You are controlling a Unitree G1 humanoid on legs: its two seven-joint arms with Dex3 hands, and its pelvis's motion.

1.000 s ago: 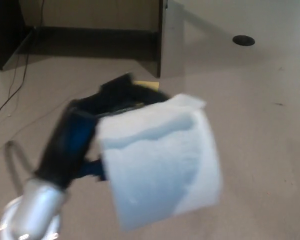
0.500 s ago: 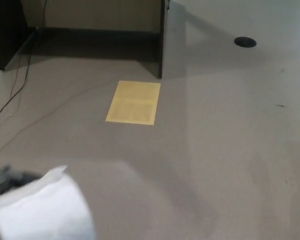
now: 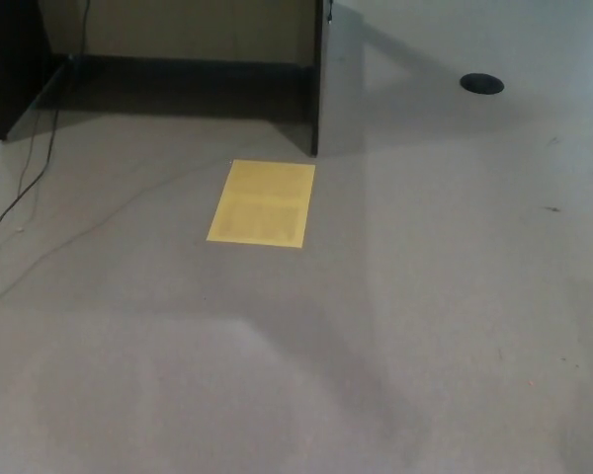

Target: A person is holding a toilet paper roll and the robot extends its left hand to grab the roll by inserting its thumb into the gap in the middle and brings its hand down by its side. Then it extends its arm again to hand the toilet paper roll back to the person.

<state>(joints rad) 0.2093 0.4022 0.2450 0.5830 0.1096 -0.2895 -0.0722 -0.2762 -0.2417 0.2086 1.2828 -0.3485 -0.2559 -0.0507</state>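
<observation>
**Floor only, no hand or roll showing**

Head view: neither of the robot's hands shows, so whether their fingers are apart or together cannot be told. The toilet paper roll is not visible either.

A yellow sheet point(image 3: 262, 202) lies flat on the grey floor point(image 3: 425, 326). Just beyond its far right corner stands a dark panel edge point(image 3: 316, 84). Far right of the sheet sits a black disc point(image 3: 481, 83). Left of the sheet a thin cable point(image 3: 25, 183) trails across the floor.

Yellow sheet point(image 3: 262, 202) flat on floor point(image 3: 455, 296), cable point(image 3: 25, 188) left
</observation>
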